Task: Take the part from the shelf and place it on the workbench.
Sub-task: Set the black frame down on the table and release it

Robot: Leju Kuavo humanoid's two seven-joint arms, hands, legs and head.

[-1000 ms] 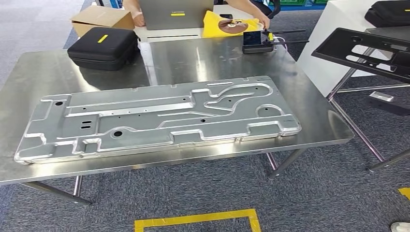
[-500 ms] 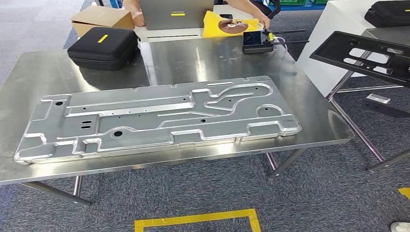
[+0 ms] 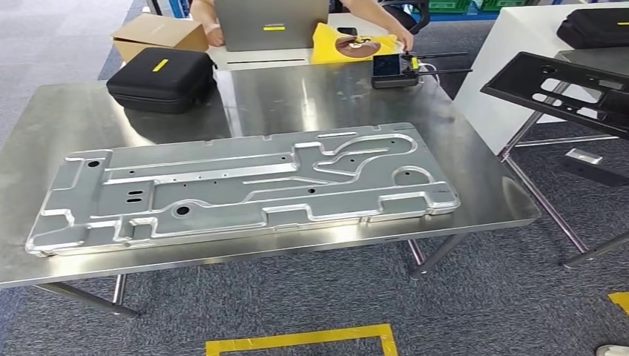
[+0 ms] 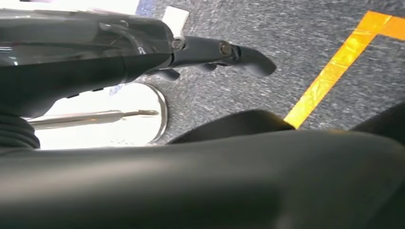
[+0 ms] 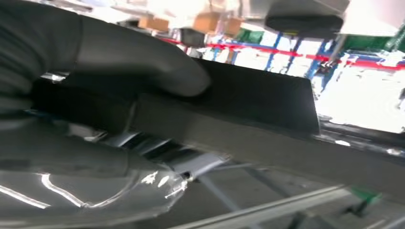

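Black part held at the right edge of the head view; large metal panel lying on the steel workbench.

Item: flat black part [image 3: 571, 85] with cut-out openings, tilted, off to the right of the workbench [image 3: 334, 93] and apart from it. Right hand [image 5: 71, 95]: thick grey thumb laid over the part's top face, fingers beneath, clamping its dark edge. Left hand [image 4: 219, 52]: dark fingers extended together over grey carpet beside yellow floor tape [image 4: 334, 67], holding nothing. On the workbench: silver stamped panel [image 3: 237, 185] lying flat; black zip case [image 3: 159, 78] with a yellow label, writing too small to read. Behind: grey laptop [image 3: 271, 22] bearing a yellow tag, illegible; cardboard box [image 3: 156, 33]; a person's arms at the laptop.
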